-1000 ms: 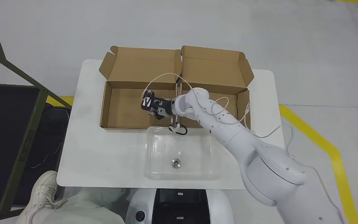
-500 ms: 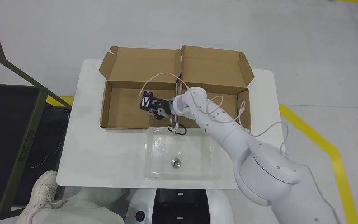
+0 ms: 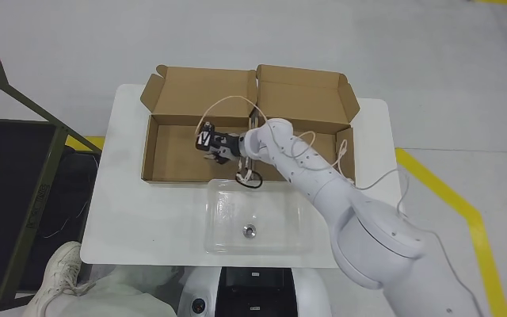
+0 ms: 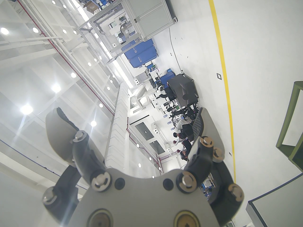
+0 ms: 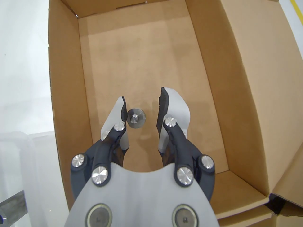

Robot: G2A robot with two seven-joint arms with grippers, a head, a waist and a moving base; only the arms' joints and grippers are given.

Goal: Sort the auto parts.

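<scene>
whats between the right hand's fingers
A round metal part lies between the fingers of the open right hand, near one finger, over the cardboard box floor; the right wrist view shows it.

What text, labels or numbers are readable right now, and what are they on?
No text can be read.
Blue cabinets: white marks, too small to read.
Box: plain cardboard, no print shows.
Part: no marking shows.
</scene>
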